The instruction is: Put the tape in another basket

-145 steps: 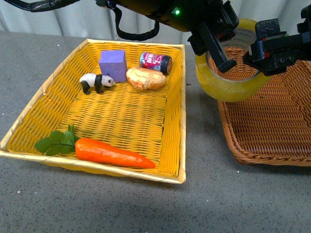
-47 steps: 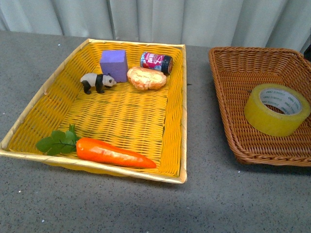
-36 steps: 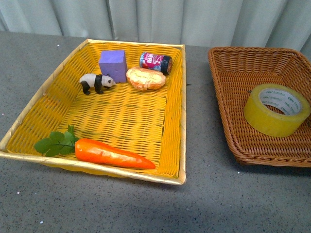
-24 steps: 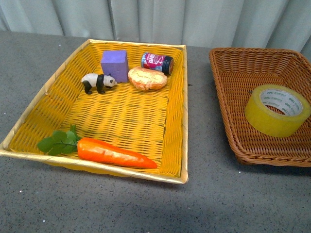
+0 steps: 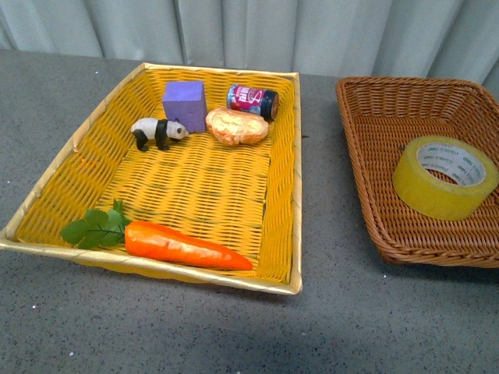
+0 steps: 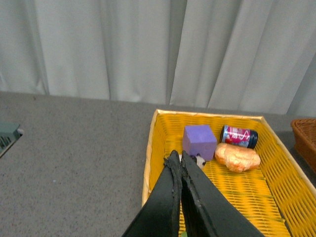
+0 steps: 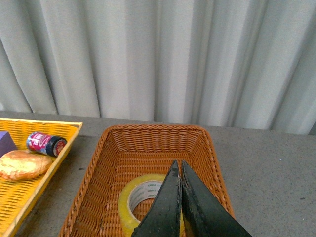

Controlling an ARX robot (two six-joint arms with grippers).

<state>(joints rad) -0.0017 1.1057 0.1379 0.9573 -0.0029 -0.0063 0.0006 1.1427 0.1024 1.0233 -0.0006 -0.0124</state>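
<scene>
Sitting flat in the brown basket (image 5: 366,156), the tape (image 5: 444,176) rests against the sloped floor, core facing up, nothing touching it, so the transfer looks done. Right gripper (image 7: 178,185) is drawn back in front of the brown basket with fingers clenched together, empty. Left gripper (image 6: 177,173) likewise pinched closed, drawn back short of the yellow basket (image 5: 290,195). Both arms clear of the front view.

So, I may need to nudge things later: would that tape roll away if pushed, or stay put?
The tape lies flat on its side in the basket, so it would probably slide rather than roll. Its thick ring shape looks stiff and unlikely to crush. The woven floor and sloped walls should likely hold it in.
</scene>
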